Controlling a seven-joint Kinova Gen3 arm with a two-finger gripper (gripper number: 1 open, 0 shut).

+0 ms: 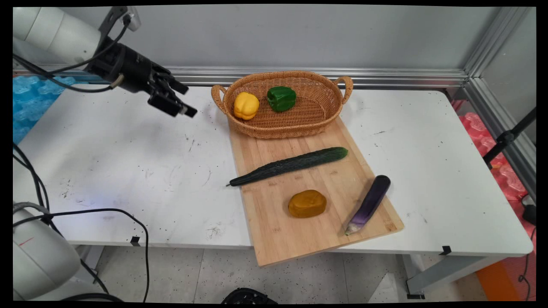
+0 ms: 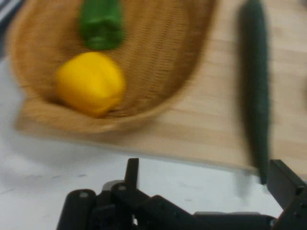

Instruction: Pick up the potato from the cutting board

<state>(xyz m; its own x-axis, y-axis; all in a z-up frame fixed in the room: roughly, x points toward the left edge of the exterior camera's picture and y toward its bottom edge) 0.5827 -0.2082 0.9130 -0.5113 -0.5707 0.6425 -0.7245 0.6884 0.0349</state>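
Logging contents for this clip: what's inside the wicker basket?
The basket holds a yellow pepper and a green pepper, side by side. Anything beneath them is covered; the rest of the floor shows only weave.

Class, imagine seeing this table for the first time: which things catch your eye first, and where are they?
A wicker basket at the table's far side holds a yellow pepper and a green pepper. It sits on a wooden cutting board, where a cucumber, an eggplant and an orange-brown lump lie. The open gripper hangs left of the basket.
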